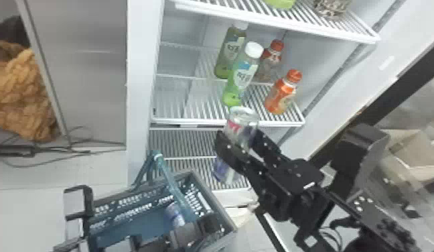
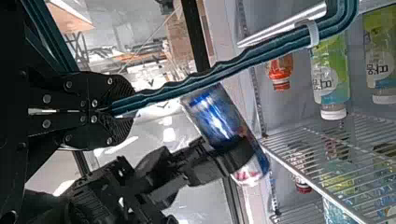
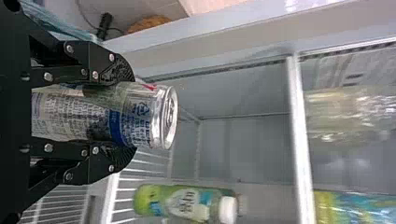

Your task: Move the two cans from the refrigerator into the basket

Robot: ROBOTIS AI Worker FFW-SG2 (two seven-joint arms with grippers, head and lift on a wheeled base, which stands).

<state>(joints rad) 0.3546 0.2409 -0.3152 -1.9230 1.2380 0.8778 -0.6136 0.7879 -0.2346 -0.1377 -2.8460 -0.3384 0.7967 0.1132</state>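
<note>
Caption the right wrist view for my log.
Right gripper holding a can, a green bottle on the shelf beyond.

Middle wire shelf (image 1: pixel 206 121): white, slatted; carries four upright bottles. Left side, two with white caps, green front bottle (image 1: pixel 240 80) and green rear bottle (image 1: pixel 223 63); right side, two with orange caps, orange front bottle (image 1: pixel 280 97) and rear bottle (image 1: pixel 268 67). Upper wire shelf (image 1: pixel 276 22): green item (image 1: pixel 280 3), speckled item (image 1: pixel 332 7), both partly cut off.
</note>
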